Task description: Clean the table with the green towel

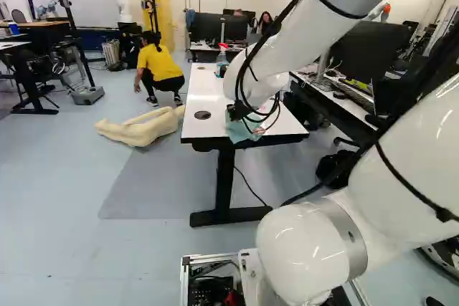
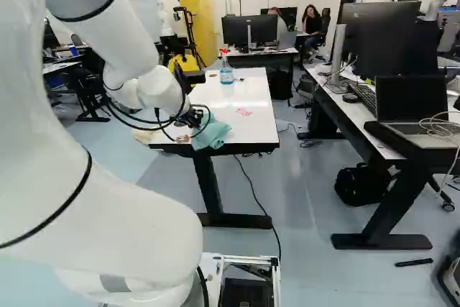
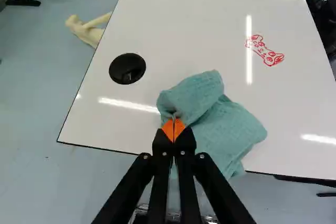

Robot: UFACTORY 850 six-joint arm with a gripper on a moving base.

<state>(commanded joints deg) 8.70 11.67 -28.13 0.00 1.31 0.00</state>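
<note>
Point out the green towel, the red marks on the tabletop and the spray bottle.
Green towel (image 3: pixel 223 132): wrist view, on its spread part.
Red marks (image 3: pixel 265 52): wrist view, mid-drawing.
Spray bottle (image 2: pixel 226 75): right base view, on its body.

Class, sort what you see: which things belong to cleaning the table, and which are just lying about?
Part of the job:
green towel, pinched in the gripper
white table
red marks, probably to be wiped
spray bottle, possibly

Just lying about:
open laptop
keyboard
black bag
pale figure
</note>
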